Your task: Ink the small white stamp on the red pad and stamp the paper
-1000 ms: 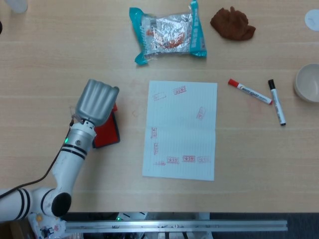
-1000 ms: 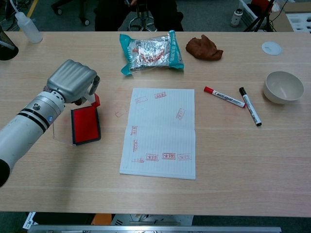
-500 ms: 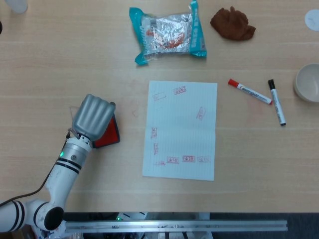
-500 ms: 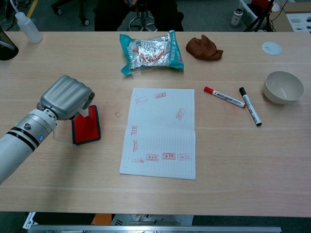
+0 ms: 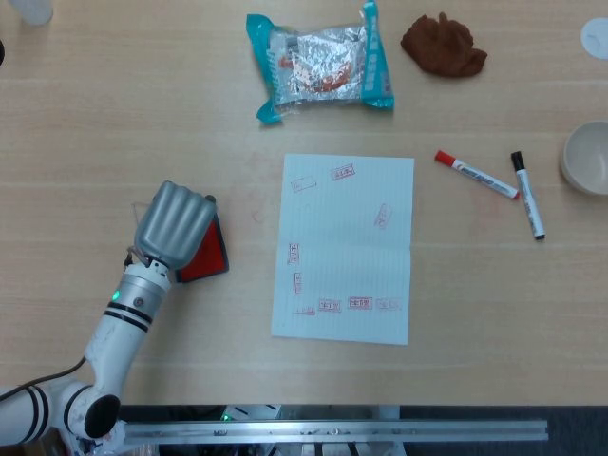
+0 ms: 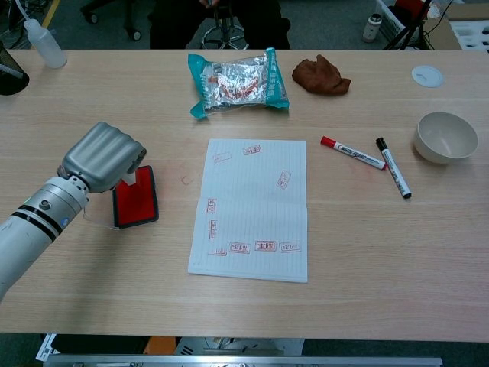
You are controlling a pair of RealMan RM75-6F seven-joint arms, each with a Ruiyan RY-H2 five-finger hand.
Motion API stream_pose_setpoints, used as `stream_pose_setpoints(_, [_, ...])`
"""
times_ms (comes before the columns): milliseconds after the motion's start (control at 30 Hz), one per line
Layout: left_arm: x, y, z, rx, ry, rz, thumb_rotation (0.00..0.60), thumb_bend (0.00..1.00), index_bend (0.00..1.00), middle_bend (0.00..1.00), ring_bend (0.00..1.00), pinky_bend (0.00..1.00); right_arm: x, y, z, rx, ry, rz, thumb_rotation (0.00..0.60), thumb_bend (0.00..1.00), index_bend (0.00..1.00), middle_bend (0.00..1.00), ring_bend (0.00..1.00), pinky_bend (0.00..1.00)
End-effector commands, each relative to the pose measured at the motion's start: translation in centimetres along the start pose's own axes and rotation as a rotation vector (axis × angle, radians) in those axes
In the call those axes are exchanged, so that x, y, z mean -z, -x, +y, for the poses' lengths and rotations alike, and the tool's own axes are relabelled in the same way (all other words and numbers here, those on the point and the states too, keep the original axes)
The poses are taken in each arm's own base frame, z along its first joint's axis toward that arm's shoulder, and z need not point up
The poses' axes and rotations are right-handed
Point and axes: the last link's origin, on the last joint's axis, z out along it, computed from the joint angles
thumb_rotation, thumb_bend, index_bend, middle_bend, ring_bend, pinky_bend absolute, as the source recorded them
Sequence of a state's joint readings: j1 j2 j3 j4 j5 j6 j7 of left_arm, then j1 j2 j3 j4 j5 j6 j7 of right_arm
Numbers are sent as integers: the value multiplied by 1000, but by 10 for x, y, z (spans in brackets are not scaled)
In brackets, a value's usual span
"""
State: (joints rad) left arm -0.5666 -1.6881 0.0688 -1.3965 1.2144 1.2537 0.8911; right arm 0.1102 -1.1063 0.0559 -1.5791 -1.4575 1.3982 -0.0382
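Left hand [image 6: 102, 157] has lowered the stamp [image 6: 128, 177] onto the red pad [image 6: 137, 200].

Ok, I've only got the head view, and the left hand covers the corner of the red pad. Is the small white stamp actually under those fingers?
Observer: Yes. The chest view shows the small white stamp sticking out below the left hand.
Operator: Is it on the ink?
Observer: Its lower end sits near the middle of the far edge of the red pad; I cannot tell whether it is pressing.
Operator: Anything cropped from my view at far left?
Observer: A clear squeeze bottle stands upright near the table's far left corner.
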Motion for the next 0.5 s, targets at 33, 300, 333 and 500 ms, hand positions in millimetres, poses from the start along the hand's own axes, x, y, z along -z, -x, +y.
stream_pose_setpoints(33, [0,3,1,3,1,-5,600,259,623,1000,1000,1000,1,0,1,1,3,-1,600,118,208,323,221,268])
stream_pose_setpoints(300, [1,8,0,-47,7,14,600,259,624,1000,1000,1000,1,1,2,-1,9,-3,600,118,208,323,221,268])
stream_pose_setpoints(333, [1,8,-1,-55,7,19,600,259,624,1000,1000,1000,1,1,2,-1,9,-3,600,118,208,323,221,267])
stream_pose_setpoints(500, [4,8,-3,-85,9,37,600,259,625,1000,1000,1000,1,2,1,0,6,-7,600,118,208,323,221,267])
